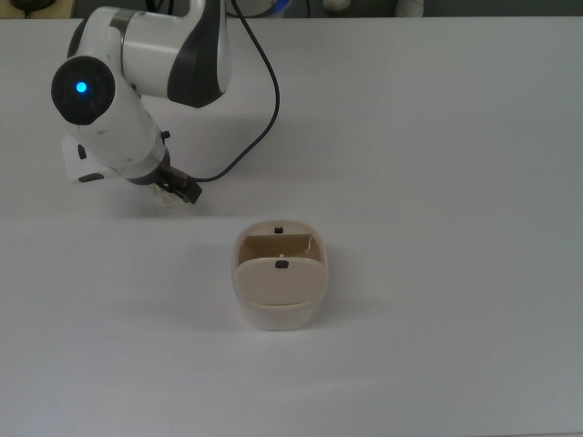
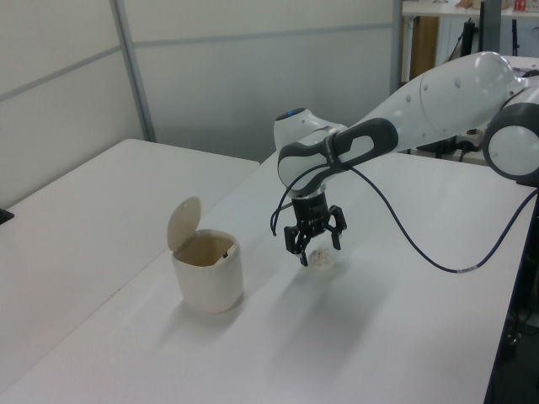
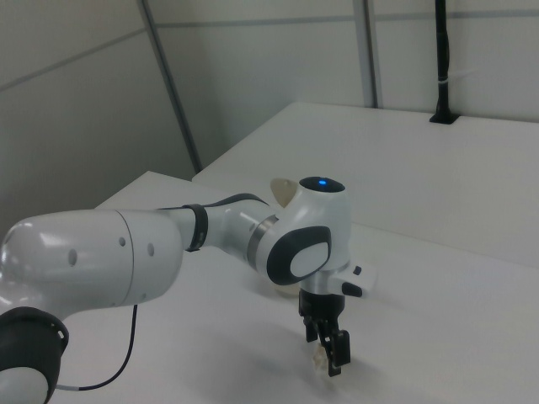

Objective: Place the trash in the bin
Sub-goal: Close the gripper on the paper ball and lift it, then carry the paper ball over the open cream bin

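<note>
The gripper [image 2: 316, 247] hangs wide open around the trash [image 2: 321, 259] on the white table [image 1: 437, 137]. The bin [image 1: 280, 287] stands apart, lid up. A black cable [image 2: 396, 227] loops nearby.

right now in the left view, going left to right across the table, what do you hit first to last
the bin with its lid swung up → the gripper, open and lowered around the trash → the trash → the black cable hanging from the arm
</note>
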You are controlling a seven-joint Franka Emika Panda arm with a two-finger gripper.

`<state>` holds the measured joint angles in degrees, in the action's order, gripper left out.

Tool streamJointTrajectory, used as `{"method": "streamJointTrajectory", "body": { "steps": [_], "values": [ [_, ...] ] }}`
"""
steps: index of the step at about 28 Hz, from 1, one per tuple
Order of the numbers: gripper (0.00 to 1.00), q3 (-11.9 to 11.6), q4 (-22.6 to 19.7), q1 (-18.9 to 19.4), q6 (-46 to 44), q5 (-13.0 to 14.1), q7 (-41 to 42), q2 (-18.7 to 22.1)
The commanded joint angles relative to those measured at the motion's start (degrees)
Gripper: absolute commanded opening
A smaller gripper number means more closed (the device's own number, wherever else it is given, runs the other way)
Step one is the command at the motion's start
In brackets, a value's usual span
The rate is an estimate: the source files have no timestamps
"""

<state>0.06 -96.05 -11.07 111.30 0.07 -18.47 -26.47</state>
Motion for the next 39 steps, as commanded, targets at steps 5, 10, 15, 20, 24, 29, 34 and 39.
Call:
{"method": "streamJointTrajectory", "body": {
  "steps": [5,10,15,20,24,29,34,39],
  "values": [
    [0.64,-0.1,-1.4,0.1,2.7,-1.2,-0.2,-0.1],
    [0.35,-0.1,-1.4,-0.1,3.0,-1.2,0.2,0.1],
    [0.28,-0.1,-1.2,-0.4,2.3,-1.1,4.0,2.2],
    [0.28,-0.1,-0.5,-0.3,2.1,-0.9,6.3,5.2],
    [0.28,0.6,1.0,1.1,1.0,-1.1,8.8,7.2],
    [0.28,0.7,3.3,3.4,0.6,-0.2,13.3,9.3],
    [0.28,1.4,4.7,5.1,2.2,3.3,17.1,9.2],
    [0.29,3.5,4.8,5.4,7.3,7.7,22.2,9.2]
  ]
}}
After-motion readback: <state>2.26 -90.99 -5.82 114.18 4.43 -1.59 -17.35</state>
